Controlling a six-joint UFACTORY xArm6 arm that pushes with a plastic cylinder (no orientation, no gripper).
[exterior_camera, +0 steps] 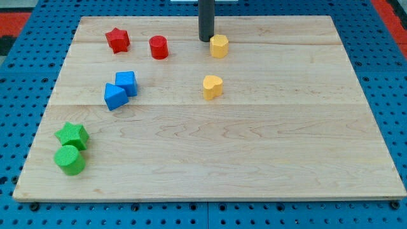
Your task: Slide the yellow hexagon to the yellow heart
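Note:
The yellow hexagon (219, 46) sits near the view's top, at centre. The yellow heart (212, 86) lies below it, a short gap apart. My tip (205, 40) is the lower end of the dark rod coming down from the view's top edge. It stands just left of the yellow hexagon, at its upper left side, touching or nearly touching it.
A red star (117, 40) and a red cylinder (158, 48) lie at the upper left. A blue cube (126, 83) and a blue triangular block (114, 97) touch at the middle left. A green star (72, 135) and a green cylinder (70, 159) sit at the lower left. The wooden board (286, 140) rests on a blue pegboard.

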